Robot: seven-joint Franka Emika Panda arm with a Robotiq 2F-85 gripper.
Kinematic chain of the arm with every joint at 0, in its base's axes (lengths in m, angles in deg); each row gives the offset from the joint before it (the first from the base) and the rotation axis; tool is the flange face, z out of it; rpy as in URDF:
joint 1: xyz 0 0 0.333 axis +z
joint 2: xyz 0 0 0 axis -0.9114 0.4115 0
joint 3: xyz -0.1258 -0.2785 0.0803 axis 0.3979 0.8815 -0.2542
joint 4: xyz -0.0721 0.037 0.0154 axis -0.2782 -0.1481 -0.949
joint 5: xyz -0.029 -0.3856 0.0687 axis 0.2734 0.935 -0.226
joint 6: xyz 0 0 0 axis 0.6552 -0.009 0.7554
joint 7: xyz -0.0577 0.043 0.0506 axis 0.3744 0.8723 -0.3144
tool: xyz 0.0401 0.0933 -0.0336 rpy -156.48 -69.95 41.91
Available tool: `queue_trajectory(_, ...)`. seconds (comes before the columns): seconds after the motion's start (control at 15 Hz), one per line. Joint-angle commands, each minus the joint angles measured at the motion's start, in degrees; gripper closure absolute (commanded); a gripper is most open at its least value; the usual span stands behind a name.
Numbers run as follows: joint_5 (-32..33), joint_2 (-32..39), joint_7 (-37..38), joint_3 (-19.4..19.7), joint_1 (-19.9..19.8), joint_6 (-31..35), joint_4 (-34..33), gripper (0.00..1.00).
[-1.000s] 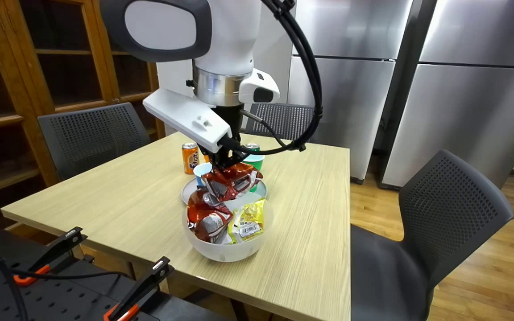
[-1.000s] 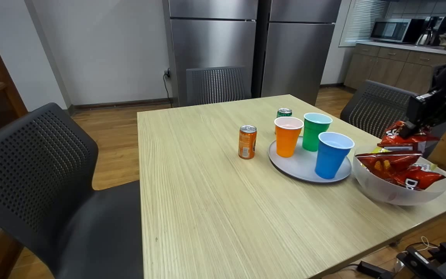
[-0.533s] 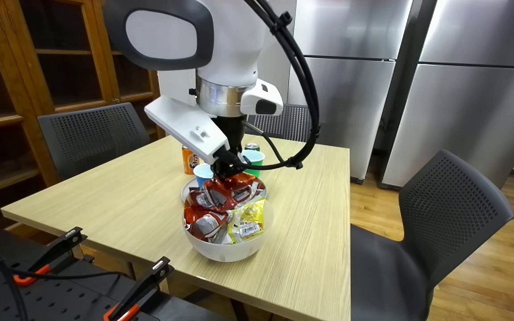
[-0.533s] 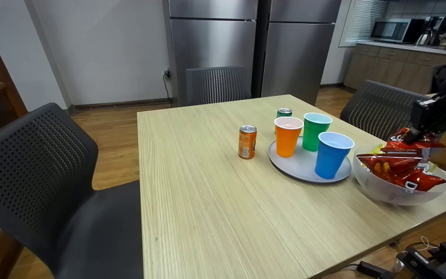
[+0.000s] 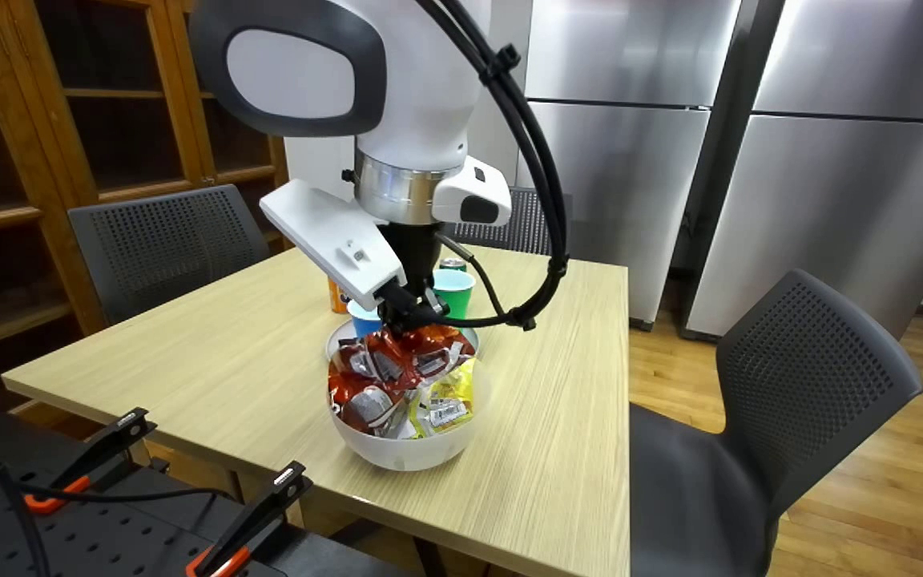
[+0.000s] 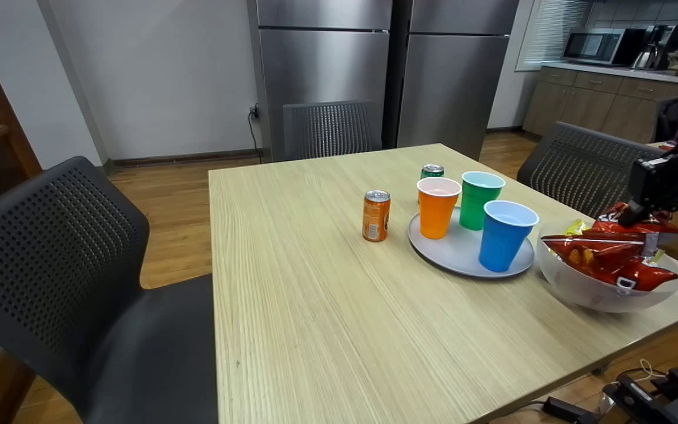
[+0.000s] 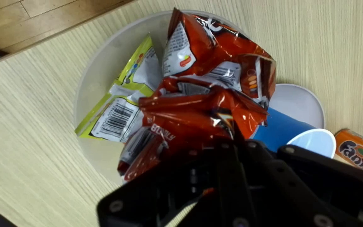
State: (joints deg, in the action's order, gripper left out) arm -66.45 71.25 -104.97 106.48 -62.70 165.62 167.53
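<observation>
My gripper (image 7: 232, 143) is shut on a crinkled red chip bag (image 7: 181, 116), gripped along its upper edge. In both exterior views this red bag (image 5: 441, 344) sits high at the bowl's far side, against the other contents. The frosted bowl (image 5: 409, 457) stands near a table edge. A second red bag (image 6: 595, 250) lies in it, overlapped by the held one in the wrist view. Beside them is a yellow bag (image 7: 120, 115) with a barcode facing up. My fingertips are dark and partly lost in shadow; the held bag's underside is hidden.
Close to the bowl, a grey plate (image 6: 462, 259) carries a blue cup (image 6: 504, 241), an orange cup (image 6: 435, 212) and a green cup (image 6: 477, 203). An orange can (image 6: 376, 218) and a green can (image 6: 431, 171) stand beyond. Chairs surround the table (image 5: 550, 449).
My gripper has come down slightly with the red bag, still among the other bags. The second red bag has shifted slightly; the bowl, cups and cans have stayed put.
</observation>
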Motion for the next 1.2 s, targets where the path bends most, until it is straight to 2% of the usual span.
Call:
queue_trajectory(0.0,-2.08,0.75,-1.13,0.69,-0.05,-1.55,-0.75,1.00)
queue_trajectory(0.27,-2.47,1.43,-1.06,1.04,-0.09,-1.93,-1.20,1.00)
queue_trajectory(0.33,-2.41,1.57,-0.92,1.16,-0.08,-1.96,-1.26,0.73)
queue_trajectory(0.4,-2.40,1.66,-0.78,1.24,-0.08,-1.89,-1.30,0.72)
queue_trajectory(0.53,-2.31,1.75,-0.72,1.32,-0.11,-1.80,-1.31,0.59)
queue_trajectory(1.0,-1.96,1.28,-0.68,1.71,-0.26,-1.55,-0.94,0.06)
queue_trajectory(1.07,-1.93,1.19,-0.72,1.80,-0.23,-1.55,-0.90,0.01)
queue_trajectory(1.13,-1.82,1.01,-0.71,1.88,-0.21,-1.47,-0.82,0.00)
